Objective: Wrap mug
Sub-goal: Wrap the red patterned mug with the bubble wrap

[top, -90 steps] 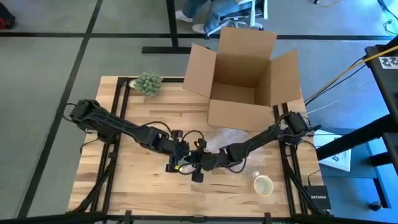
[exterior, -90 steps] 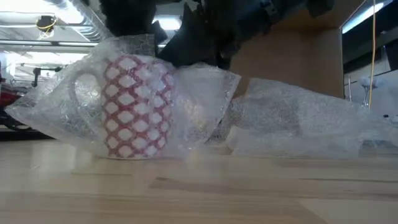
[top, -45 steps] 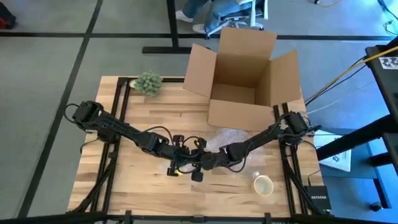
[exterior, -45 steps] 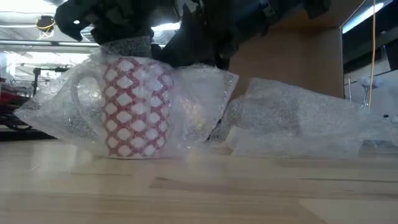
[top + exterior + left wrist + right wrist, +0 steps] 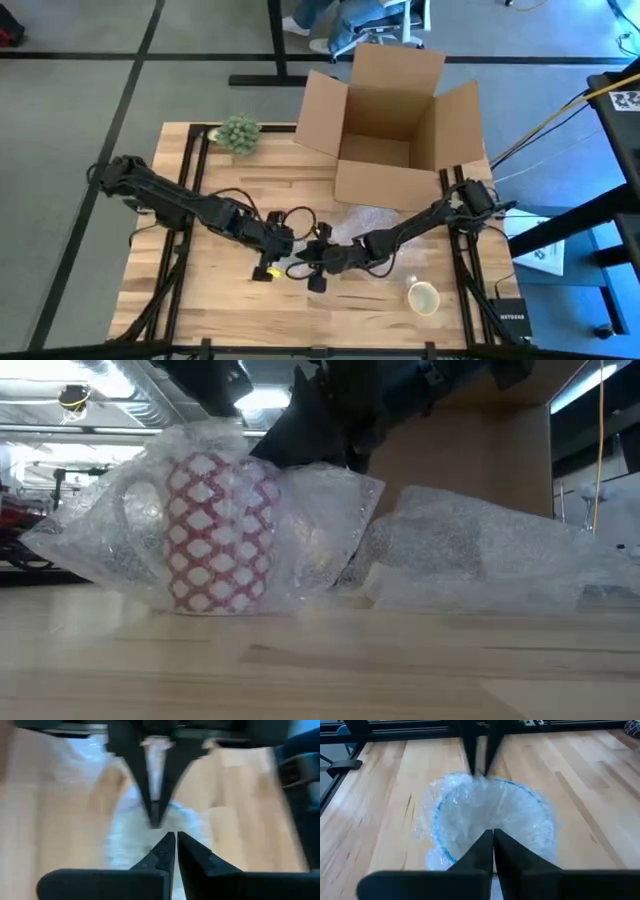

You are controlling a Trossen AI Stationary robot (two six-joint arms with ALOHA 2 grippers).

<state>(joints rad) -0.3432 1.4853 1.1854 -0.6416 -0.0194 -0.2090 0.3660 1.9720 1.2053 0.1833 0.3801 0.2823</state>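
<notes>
A red-patterned mug (image 5: pixel 218 532) is standing upright on the table (image 5: pixel 220 290), draped in bubble wrap (image 5: pixel 330 530). The right gripper (image 5: pixel 493 836) is pinching wrap at the mug's rim. The left gripper (image 5: pixel 176 840), pressed together, is hovering beside the mug. Keeping the fold taut seems wise.

A lab: grey floor (image 5: pixel 80 100), cabled wooden bench (image 5: pixel 220 290), ceiling strip lights (image 5: pixel 262 398)

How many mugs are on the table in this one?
2. A red-patterned mug stands mid-table, draped in bubble wrap; a pale mug sits bare near the table's front right corner. Others could be hidden inside the cardboard box.
</notes>
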